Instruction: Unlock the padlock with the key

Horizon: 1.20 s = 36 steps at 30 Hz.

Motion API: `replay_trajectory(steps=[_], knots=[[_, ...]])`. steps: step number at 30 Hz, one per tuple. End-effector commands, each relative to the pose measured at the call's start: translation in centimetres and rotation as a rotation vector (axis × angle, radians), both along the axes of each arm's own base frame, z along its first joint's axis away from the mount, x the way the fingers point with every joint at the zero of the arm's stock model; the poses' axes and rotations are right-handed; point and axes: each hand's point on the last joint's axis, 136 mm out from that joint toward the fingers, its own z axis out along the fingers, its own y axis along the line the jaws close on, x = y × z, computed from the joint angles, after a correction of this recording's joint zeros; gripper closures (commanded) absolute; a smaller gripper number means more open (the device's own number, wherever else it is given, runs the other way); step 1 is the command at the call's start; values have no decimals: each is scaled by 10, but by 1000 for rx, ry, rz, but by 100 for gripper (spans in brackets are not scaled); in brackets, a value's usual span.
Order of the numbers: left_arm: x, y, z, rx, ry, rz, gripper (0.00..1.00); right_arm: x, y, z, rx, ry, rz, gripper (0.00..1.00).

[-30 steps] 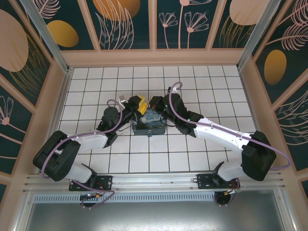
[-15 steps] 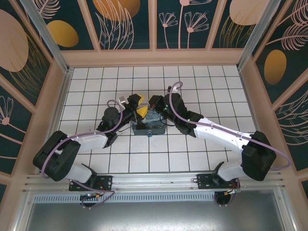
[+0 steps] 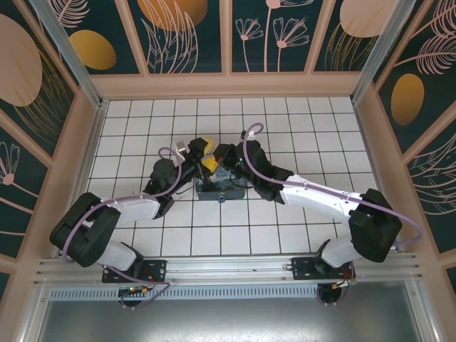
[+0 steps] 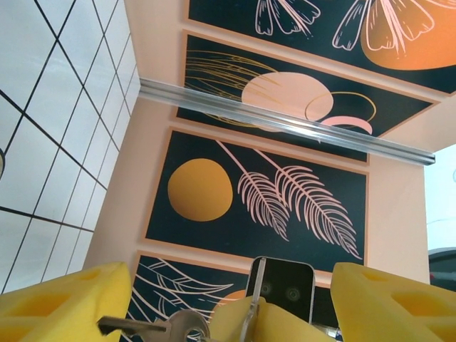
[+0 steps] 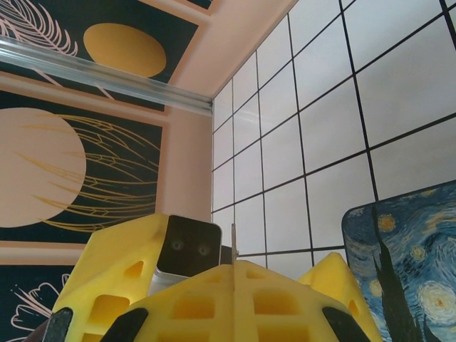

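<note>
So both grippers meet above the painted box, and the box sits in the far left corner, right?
No. The left gripper and right gripper do meet above the painted box, but it sits near the middle of the tiled floor. The top external view shows it.

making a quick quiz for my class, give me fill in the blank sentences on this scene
1. The left hand's fingers are coloured ___.
2. In the left wrist view, the key lies to the ___ of the black camera.
3. The box stands on white ___.

Missing words: yellow; left; tiles
</note>
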Motion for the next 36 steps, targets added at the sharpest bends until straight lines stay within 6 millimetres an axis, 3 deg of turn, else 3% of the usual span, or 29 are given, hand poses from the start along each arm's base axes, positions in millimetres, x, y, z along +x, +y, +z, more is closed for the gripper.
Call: replay_trajectory(steps=[1, 19, 36], knots=[[2, -2, 20, -53, -51, 5, 26, 0, 8, 6, 57, -7, 13, 100], [1, 4, 8, -35, -34, 31, 45, -4, -11, -7, 52, 18, -32, 100], [2, 7, 0, -7, -23, 49, 46, -8, -21, -4, 52, 8, -47, 100]])
